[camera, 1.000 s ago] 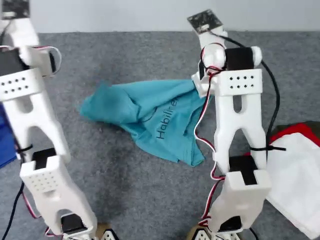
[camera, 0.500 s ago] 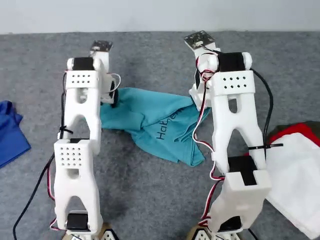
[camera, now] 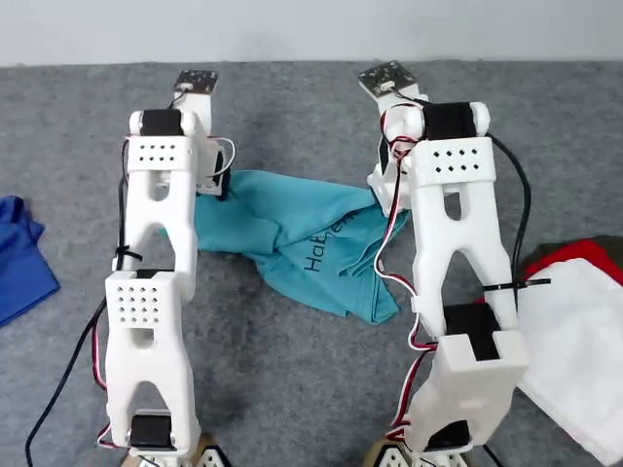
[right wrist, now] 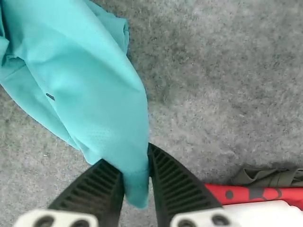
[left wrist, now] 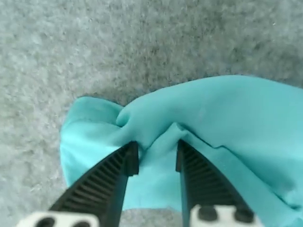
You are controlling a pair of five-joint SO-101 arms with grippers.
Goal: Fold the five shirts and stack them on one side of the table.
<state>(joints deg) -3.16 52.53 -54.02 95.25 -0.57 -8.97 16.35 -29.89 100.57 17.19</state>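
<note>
A crumpled teal shirt [camera: 292, 233] lies on the grey table between the two arms. My left gripper [camera: 219, 185] is down at the shirt's left end. In the left wrist view the gripper [left wrist: 155, 153] is open, its black fingers [left wrist: 124, 163] straddling a raised fold of the teal cloth [left wrist: 227, 113]. My right gripper [camera: 387, 190] sits at the shirt's right edge. The right wrist view shows that gripper [right wrist: 135, 158] shut on a hanging edge of the teal shirt [right wrist: 85, 71], which drapes away from it over the table.
A blue shirt [camera: 19, 263] lies at the table's left edge. At the right edge, a white shirt [camera: 574, 341] lies over a red one [camera: 574, 255], with dark green cloth [right wrist: 270, 176] beside them. Bare grey surface lies in front of the teal shirt.
My left arm has swung in from the far left and come down onto the teal shirt's left end, leaving the blue shirt showing at the left edge. The right arm has barely moved.
</note>
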